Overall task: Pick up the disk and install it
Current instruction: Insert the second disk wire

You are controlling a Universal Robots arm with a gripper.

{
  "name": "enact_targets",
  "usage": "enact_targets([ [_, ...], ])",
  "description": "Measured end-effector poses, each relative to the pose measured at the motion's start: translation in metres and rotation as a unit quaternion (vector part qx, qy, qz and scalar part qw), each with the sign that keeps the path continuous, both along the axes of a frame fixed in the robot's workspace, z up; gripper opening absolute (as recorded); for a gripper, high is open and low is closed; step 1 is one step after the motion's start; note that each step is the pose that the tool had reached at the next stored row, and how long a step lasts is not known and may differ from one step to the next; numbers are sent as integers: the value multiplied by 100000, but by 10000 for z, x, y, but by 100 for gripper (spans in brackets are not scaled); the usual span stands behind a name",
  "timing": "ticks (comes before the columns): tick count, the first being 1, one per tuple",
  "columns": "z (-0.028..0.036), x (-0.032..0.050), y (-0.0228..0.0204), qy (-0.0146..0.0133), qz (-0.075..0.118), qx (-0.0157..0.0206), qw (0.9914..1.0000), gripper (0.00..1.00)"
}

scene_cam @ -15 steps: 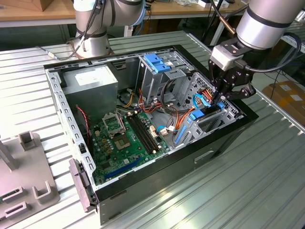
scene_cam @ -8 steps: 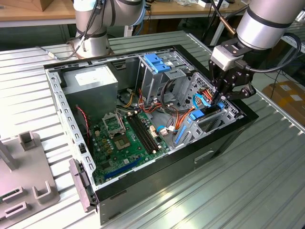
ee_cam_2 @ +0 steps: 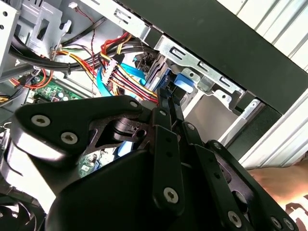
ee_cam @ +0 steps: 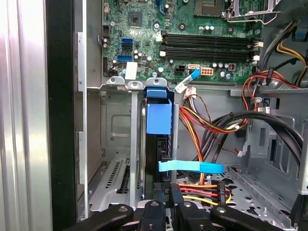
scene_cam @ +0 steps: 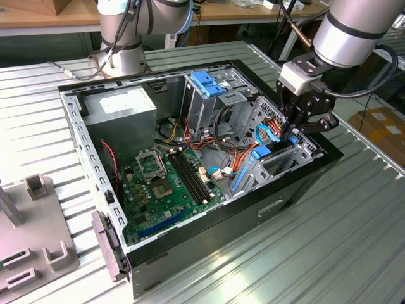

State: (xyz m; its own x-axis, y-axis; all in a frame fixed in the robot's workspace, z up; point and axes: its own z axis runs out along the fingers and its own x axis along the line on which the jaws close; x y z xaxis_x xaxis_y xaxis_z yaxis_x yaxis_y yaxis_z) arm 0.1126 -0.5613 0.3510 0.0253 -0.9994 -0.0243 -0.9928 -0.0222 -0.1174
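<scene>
Presently we note the tool (ee_cam: 169, 202) pinching the disk (ee_cam: 158, 144), which stands on edge in the case's (scene_cam: 209, 234) drive bay.

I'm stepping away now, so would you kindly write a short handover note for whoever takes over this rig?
Gripper: shut on the disk's rear edge, down inside the computer case at the drive bay on the exterior view's right.
Disk: standing on edge in the bay slot, blue bracket end toward the motherboard, already mostly in.
Done: pickup and insertion into the slot.
Left: whether it is fully seated cannot be told; the gripper has not let go. Cables lie close beside the disk.
</scene>
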Motion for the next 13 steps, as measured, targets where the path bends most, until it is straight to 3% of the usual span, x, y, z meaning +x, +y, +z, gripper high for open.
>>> enact_targets([
  [5, -69, -14, 0, -3, -35, 11, 100000, 16],
  [13, -101, -14, 0, 0, -59, 18, 100000, 16],
])
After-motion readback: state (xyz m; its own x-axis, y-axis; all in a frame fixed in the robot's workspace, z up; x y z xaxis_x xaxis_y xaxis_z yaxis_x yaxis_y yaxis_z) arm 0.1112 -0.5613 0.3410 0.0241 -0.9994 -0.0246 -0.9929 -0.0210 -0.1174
